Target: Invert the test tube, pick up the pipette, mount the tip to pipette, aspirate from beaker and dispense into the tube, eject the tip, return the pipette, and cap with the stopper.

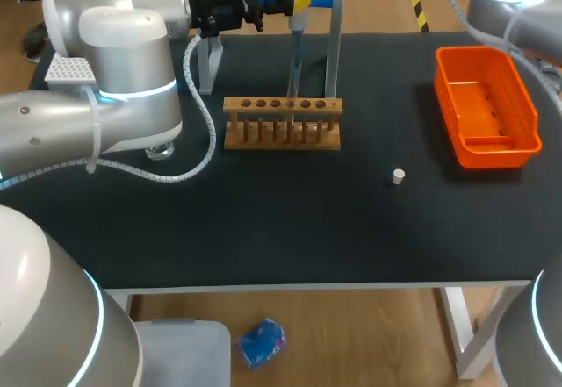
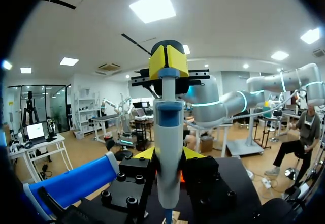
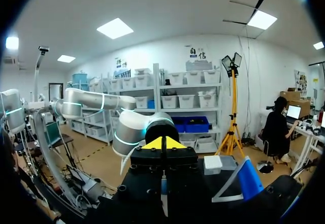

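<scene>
The white pipette with blue trim (image 2: 168, 148) carries a blue-tinted window on its body, and anything printed there is too blurred to read. The left gripper (image 2: 168, 159) is clamped on this pipette, its yellow-tipped fingers (image 2: 145, 154) pressed against the barrel from both sides and holding it upright. In the head view the pipette hangs over the far middle of the black table (image 1: 281, 220), its thin lower end pointing down at the row of holes in the wooden test tube rack (image 1: 282, 125); whether it enters a tube cannot be told. The right gripper (image 3: 162, 144) has its yellow tips drawn together with only a thin seam between them. A small white cylindrical stopper (image 1: 398, 175) stands between the rack and the orange plastic bin (image 1: 486, 106). A clear glass beaker (image 1: 161, 151) sits partly under the left arm (image 1: 114, 62).
</scene>
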### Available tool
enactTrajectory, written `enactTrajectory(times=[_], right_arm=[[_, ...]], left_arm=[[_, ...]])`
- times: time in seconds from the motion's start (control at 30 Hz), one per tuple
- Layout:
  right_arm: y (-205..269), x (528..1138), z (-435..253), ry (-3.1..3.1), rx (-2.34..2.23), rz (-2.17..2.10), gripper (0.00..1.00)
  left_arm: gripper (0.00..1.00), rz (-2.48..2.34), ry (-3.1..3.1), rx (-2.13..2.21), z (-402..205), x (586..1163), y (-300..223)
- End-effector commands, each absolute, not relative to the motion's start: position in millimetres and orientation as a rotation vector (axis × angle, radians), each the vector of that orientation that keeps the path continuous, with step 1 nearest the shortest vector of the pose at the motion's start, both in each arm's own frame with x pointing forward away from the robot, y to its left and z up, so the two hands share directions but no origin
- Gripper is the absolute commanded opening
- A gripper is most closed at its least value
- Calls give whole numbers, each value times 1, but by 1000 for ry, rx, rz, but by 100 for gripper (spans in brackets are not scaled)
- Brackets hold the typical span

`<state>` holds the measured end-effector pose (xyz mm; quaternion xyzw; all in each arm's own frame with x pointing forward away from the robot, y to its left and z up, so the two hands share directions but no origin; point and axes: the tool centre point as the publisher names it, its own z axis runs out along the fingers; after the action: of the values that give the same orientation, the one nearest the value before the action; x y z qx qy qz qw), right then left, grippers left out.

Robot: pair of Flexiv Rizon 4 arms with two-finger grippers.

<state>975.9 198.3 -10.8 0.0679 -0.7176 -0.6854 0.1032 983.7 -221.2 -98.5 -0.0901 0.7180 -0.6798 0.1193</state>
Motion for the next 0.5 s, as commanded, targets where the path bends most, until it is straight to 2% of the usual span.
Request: enactTrajectory(times=[0.03,0.5], right_arm=[[197,975,-18,-2111,196,-2027,0],[197,973,-26,-2105,180,-2024,0]], left_arm=[[0,-1989,2088,-267,-97,984,-222],[0,-1989,2088,-267,-97,984,-222]])
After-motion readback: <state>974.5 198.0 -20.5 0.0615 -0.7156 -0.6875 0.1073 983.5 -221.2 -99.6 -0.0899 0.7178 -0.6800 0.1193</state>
